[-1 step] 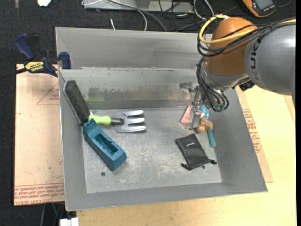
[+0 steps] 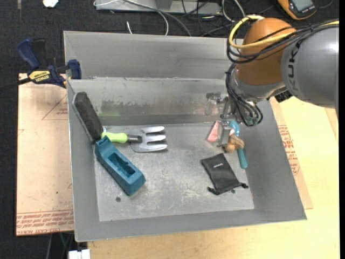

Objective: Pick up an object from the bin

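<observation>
Here the pincer (image 2: 226,118), its width impossible to tell, hangs over a teal-handled tool (image 2: 241,156) at the right of the bin (image 2: 161,206).

Grey bin (image 2: 161,58), teal block (image 2: 119,166), black bar (image 2: 88,116), silver fork (image 2: 151,140) with lime-green handle (image 2: 116,138), black pouch (image 2: 220,172), a pink bit (image 2: 214,133) and a teal stick (image 2: 241,156).

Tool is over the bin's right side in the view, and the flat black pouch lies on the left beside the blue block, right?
No. The camera view shows the flat black pouch on the right, near the tool. Of the two, only the blue block lies on the left.
</observation>
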`<action>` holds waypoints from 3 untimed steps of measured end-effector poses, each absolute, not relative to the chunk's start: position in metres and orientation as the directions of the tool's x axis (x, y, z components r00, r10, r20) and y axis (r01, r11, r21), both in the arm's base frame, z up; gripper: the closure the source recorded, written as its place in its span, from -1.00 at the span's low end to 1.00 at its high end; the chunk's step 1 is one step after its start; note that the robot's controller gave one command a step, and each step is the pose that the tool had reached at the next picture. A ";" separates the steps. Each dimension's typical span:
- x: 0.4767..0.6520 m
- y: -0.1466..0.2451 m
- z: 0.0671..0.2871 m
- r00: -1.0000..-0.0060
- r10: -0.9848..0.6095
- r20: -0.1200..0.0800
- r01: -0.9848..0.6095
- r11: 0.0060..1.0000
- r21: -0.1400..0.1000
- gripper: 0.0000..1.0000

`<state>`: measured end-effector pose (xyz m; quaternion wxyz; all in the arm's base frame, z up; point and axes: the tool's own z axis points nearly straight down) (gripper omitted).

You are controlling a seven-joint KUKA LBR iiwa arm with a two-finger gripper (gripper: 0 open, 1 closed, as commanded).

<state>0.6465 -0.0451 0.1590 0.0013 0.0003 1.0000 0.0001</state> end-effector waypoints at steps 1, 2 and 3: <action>0.644 -0.072 0.087 -1.000 0.001 -0.008 0.001 1.000 0.000 -1.00; 0.638 -0.095 0.070 -1.000 -0.005 -0.015 -0.005 1.000 0.002 -1.00; 0.591 -0.136 0.080 -1.000 -0.003 -0.007 -0.003 1.000 0.005 -1.00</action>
